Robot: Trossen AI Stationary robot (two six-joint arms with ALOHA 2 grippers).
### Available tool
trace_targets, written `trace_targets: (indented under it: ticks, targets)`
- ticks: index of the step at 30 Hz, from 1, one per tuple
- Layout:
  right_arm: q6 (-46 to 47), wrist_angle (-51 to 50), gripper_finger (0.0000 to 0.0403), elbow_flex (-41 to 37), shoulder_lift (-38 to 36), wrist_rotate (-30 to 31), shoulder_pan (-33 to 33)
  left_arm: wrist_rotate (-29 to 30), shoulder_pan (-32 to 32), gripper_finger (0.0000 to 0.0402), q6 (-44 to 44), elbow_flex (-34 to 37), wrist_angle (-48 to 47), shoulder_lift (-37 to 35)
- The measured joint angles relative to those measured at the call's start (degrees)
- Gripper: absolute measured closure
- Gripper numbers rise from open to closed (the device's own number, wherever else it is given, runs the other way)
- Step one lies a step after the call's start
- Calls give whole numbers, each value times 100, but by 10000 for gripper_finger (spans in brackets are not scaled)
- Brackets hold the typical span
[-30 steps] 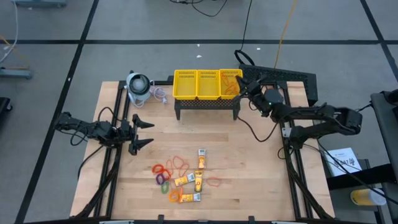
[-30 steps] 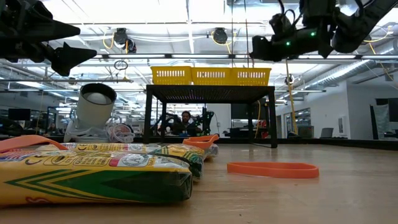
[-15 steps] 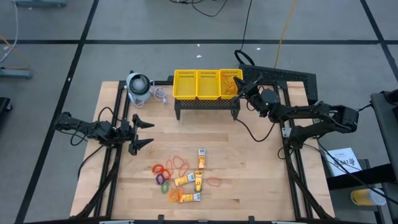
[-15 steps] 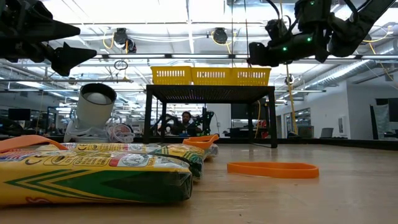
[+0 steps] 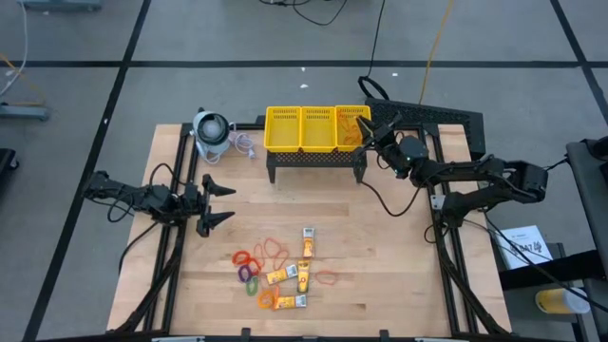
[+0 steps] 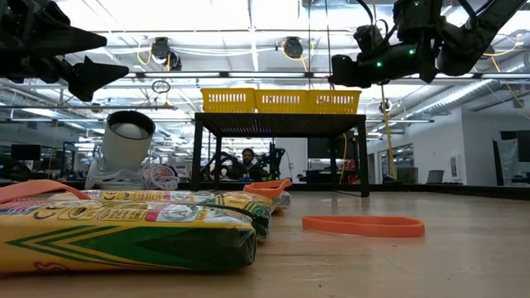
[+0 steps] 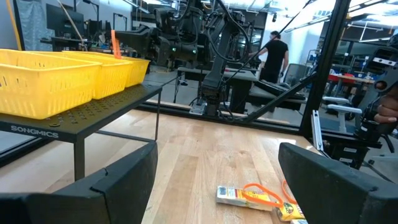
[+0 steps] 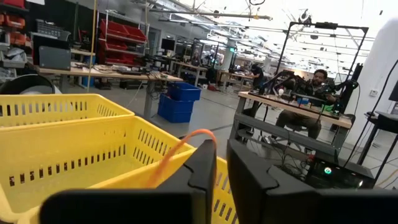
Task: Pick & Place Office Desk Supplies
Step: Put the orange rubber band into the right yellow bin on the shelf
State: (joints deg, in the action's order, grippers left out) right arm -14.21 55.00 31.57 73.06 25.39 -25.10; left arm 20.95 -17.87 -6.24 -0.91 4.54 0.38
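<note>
1. Right gripper [image 5: 364,134] is over the rightmost compartment of the yellow mesh basket [image 5: 316,144], at the far side of the table [image 5: 380,256]; the basket sits on a low black perforated stand [image 5: 316,162].
2. In the right wrist view the right gripper's two fingers stand nearly together with only a thin slit between them; an orange rubber-band loop [image 8: 180,149] arcs up from between the fingers over the basket compartment; the band appears pinched at the finger gap, though how firmly I cannot tell.
3. In the low view the right gripper [image 6: 341,70] hangs just above the basket's right end [image 6: 335,101]; a green light shows on the arm.
4. Left gripper [image 5: 217,203] waits over the left edge of the table, well apart from the basket; its fingers are spread wide and nothing is between them; the left wrist view confirms a wide gap between the fingers [image 7: 118,183].
5. Remaining supplies lie in a cluster on the near-centre of the table: orange rubber-band loops [image 5: 275,249]; yellow-orange packets with white labels [image 5: 308,243]; red rings [image 5: 247,258]; a purple ring [image 5: 249,274]; a lone orange band [image 5: 326,278] just beside the packets.
6. In the low view one flat orange band [image 6: 363,224] lies alone on the wood; a packet [image 6: 124,236] fills the foreground.
7. A grey-white round device [image 5: 211,132] with a cord sits at the far left corner of the table, beside the basket stand.
8. A person [image 8: 316,93] sits at a bench in the room beyond; another person [image 7: 273,55] stands with back turned in the left wrist view.
</note>
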Motion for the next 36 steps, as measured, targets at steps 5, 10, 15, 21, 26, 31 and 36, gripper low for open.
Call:
trace_targets:
  ticks: [5,10,15,21,26,31,36]
  targets:
    - [2,0,327,0,0,2,0,0,0,62,2,0,0,-2]
    - [11,0,294,0,0,4,0,0,0,62,0,0,0,-2]
    - [236,-2,271,0,0,4,0,0,0,62,2,0,0,0]
    - [303,-4,262,0,-2,4,0,0,0,62,1,0,0,-2]
    - [305,-6,261,-1,-56,3,8,0,0,62,2,0,0,-1]
    - [558,-440,261,127,-180,-10,9,0,0,62,2,0,0,0]
    - [1118,-2059,261,619,-245,-13,9,0,0,62,2,0,0,-1]
